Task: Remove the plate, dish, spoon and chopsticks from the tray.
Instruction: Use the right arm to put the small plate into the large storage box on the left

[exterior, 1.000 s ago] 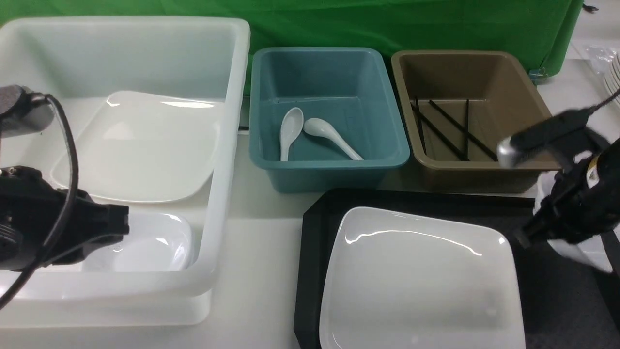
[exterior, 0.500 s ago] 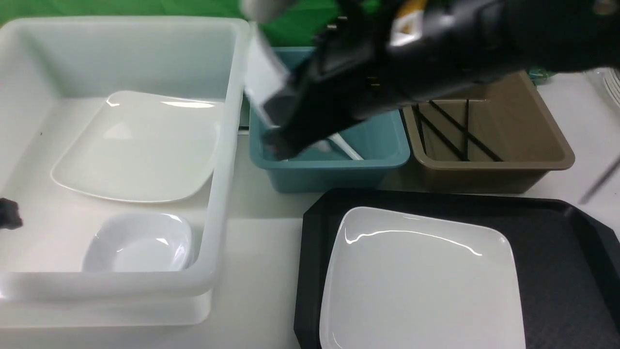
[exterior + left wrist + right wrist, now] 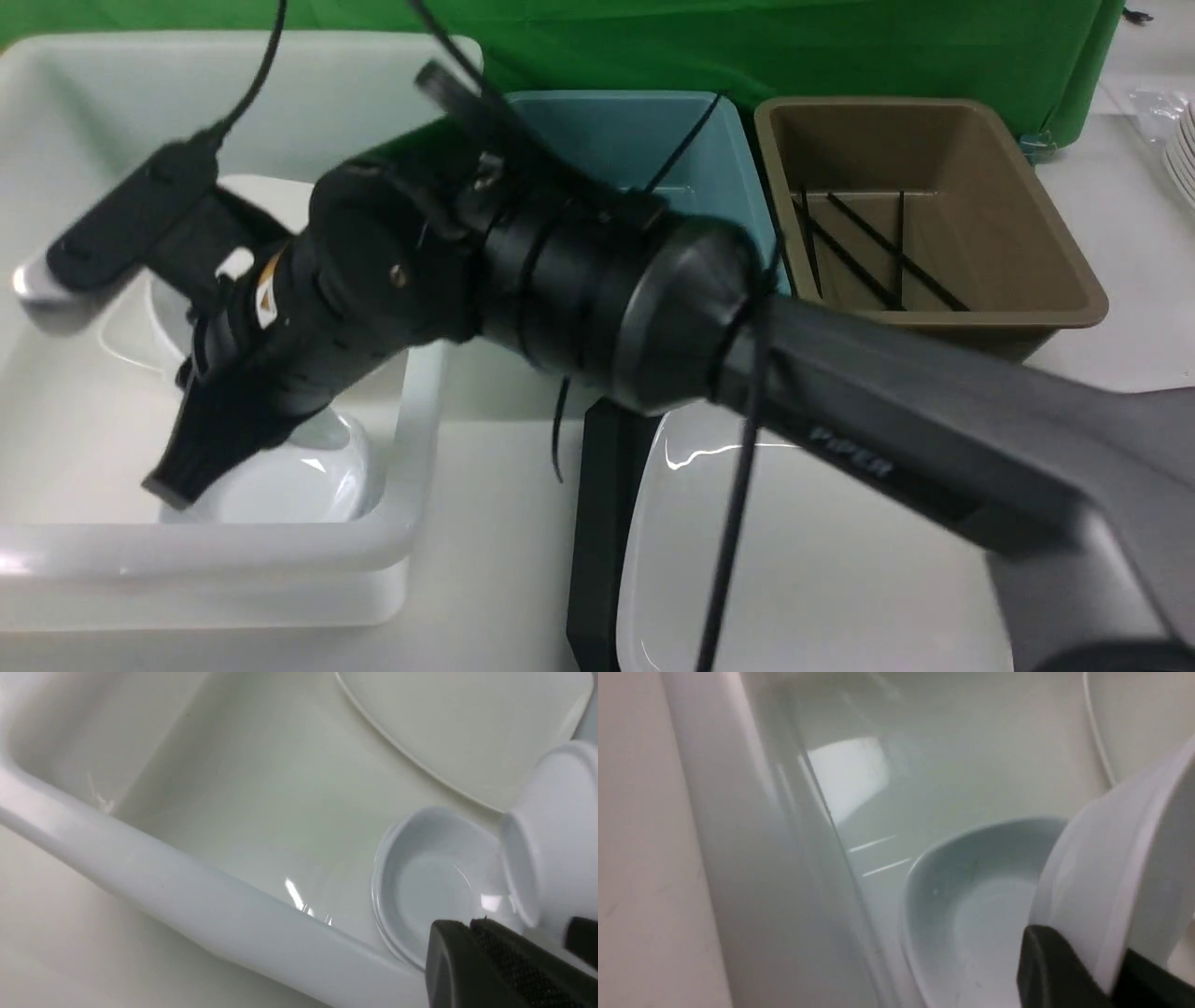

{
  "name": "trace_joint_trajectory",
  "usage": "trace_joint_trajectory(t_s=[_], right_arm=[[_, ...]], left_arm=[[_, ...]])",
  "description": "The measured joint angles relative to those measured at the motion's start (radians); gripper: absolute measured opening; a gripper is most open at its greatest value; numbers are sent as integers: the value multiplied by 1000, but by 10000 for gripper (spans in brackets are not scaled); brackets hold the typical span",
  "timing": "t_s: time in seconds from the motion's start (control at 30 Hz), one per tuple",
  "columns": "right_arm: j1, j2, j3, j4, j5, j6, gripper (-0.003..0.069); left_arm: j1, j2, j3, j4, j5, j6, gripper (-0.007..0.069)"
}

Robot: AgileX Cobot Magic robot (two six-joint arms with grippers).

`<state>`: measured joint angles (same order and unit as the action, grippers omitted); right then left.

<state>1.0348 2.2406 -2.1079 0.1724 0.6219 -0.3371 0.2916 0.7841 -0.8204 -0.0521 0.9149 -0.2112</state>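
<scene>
My right gripper [image 3: 173, 483] [image 3: 1111, 975] has reached across into the white tub [image 3: 233, 560] and is shut on the rim of a small white dish [image 3: 1125, 868] [image 3: 551, 830], held tilted just above another small dish [image 3: 280, 490] [image 3: 434, 882] lying in the tub. The large white plate [image 3: 840, 560] rests on the black tray [image 3: 597, 523]. Black chopsticks [image 3: 878, 257] lie in the brown tub [image 3: 1055, 261]. The spoon is hidden behind the arm. My left gripper [image 3: 467, 926] hovers shut and empty near the tub's front wall, beside the dishes.
The right arm [image 3: 579, 280] spans the scene and covers most of the blue tub [image 3: 635, 131]. A second large white plate [image 3: 467, 732] lies in the white tub behind the dishes. A green cloth backs the table.
The right arm swung from the tray's right side across to the white tub, carrying the dish. The left arm dropped out of the front view.
</scene>
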Motion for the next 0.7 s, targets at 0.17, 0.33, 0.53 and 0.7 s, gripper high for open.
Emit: trace_joint_trajectory(t_s=[0.17, 0.33, 0.53, 0.7], right_arm=[[1, 45, -2, 0, -1, -2, 83], [1, 44, -5, 0, 4, 14, 264], [2, -20, -9, -10, 121, 68, 536], [2, -139, -11, -102, 244, 73, 554]], left_arm=[[0, 0, 0, -6, 2, 3, 13], [0, 0, 0, -12, 2, 7, 13], [0, 0, 0, -87, -18, 85, 13], [0, 3, 0, -180, -31, 169, 13]])
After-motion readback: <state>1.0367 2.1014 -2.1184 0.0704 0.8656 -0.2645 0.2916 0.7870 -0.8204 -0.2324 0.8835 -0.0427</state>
